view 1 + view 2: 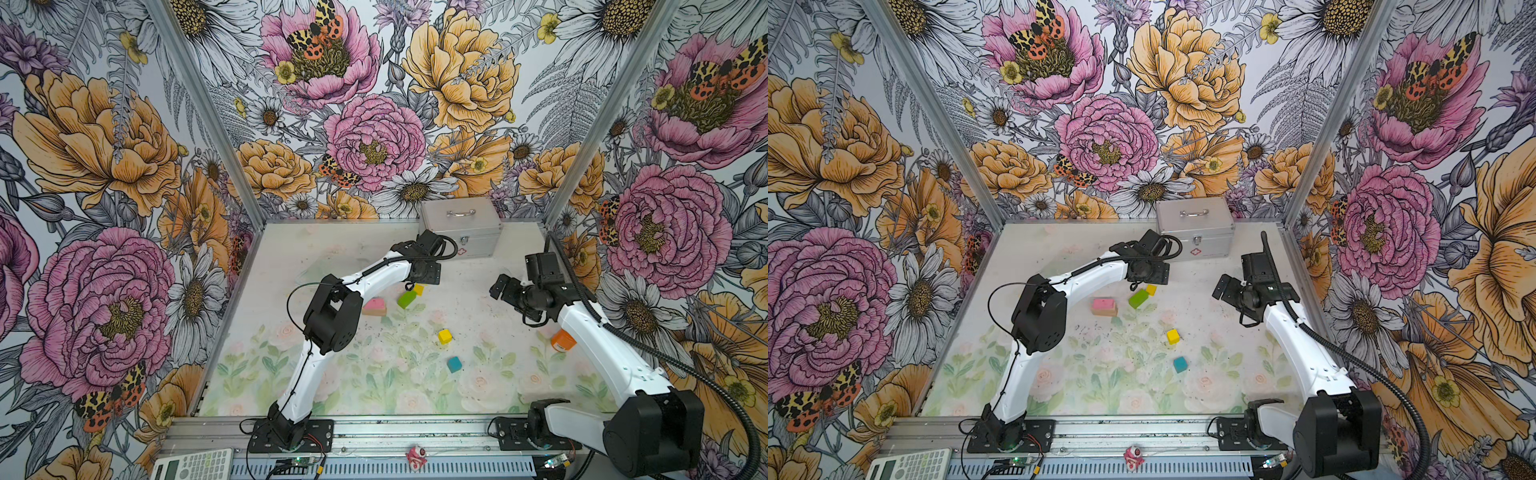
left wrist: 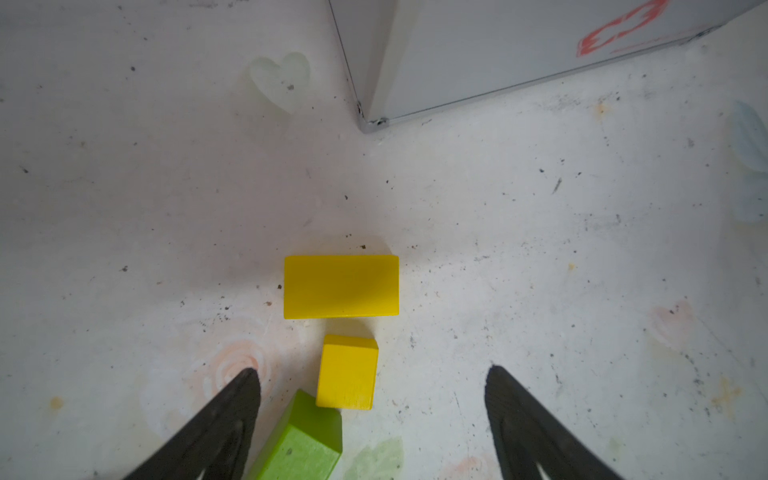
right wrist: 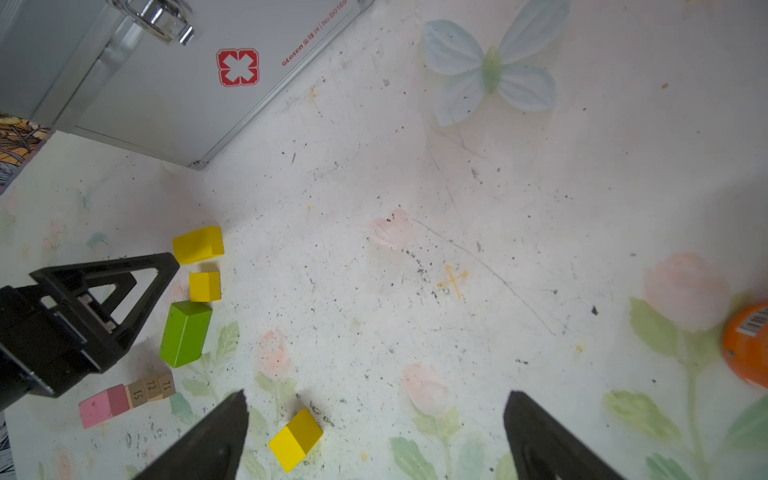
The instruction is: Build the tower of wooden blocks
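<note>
A pink slab (image 1: 375, 304) lies on tan bars (image 3: 151, 388) left of centre: the tower's low start. Beside it in a row lie the green bar (image 2: 301, 440), a yellow cube (image 2: 347, 372) and the yellow slab (image 2: 340, 286). My left gripper (image 2: 372, 369) hangs open over the yellow cube and the green bar's end, and holds nothing. A second yellow cube (image 1: 444, 336) and a teal cube (image 1: 454, 364) sit apart in mid-table. My right gripper (image 3: 377, 392) is open and empty, raised at the right, with that second yellow cube (image 3: 296, 438) near one finger.
A silver metal case (image 1: 461, 226) stands at the back, close behind the yellow slab. An orange container (image 1: 563, 340) lies by the right arm. A calculator (image 1: 193, 464) and a small pink item (image 1: 416, 457) sit at the front rail. Patterned walls close three sides.
</note>
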Controlling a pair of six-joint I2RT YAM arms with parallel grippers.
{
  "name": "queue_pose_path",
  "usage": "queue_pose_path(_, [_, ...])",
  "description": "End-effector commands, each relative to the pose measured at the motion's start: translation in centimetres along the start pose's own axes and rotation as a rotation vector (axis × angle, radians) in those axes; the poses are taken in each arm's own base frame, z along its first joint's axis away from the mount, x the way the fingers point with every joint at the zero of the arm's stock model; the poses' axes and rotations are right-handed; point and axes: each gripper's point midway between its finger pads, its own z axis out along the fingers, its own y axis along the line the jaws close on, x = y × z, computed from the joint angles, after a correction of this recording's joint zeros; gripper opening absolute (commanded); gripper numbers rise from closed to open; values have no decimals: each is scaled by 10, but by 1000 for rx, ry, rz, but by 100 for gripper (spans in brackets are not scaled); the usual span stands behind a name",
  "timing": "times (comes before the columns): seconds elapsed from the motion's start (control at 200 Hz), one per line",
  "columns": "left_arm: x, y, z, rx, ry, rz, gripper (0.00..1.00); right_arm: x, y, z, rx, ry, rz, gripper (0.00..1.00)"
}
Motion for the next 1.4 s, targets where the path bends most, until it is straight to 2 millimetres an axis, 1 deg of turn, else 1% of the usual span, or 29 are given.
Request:
queue_pose_path(0.0, [0,6,10,-35,14,35,86,-3,4,-2,-39,-16,-13,98])
queue_pose_path(0.185, [-4,12,19,-49,23,33,86,-8,3,-11,-63,-36,-2,100])
queue_pose_path(0.35, [-3,18,28,-56,41,27,86,-10,0,-12,-68,-38,6,100])
queue_pose_path(0.65, [-1,15,41,-48,60,40,86,-9,-5,-10,-69,-25,8,100])
queue_pose_path(0.791, [-2,13,45,-49,65,44,86,-11,-6,-12,-74,-30,9,100])
queue_pose_path(1.176, [6,12,48,-47,91,62,83,-9,-6,-12,-86,-23,13,100])
queue_pose_path(1.276, [6,12,49,-45,92,71,79,-8,-6,-12,-88,-21,10,100])
queue_pose_path(1.396, [7,12,51,-45,96,75,78,-8,-5,-13,-93,-21,10,100])
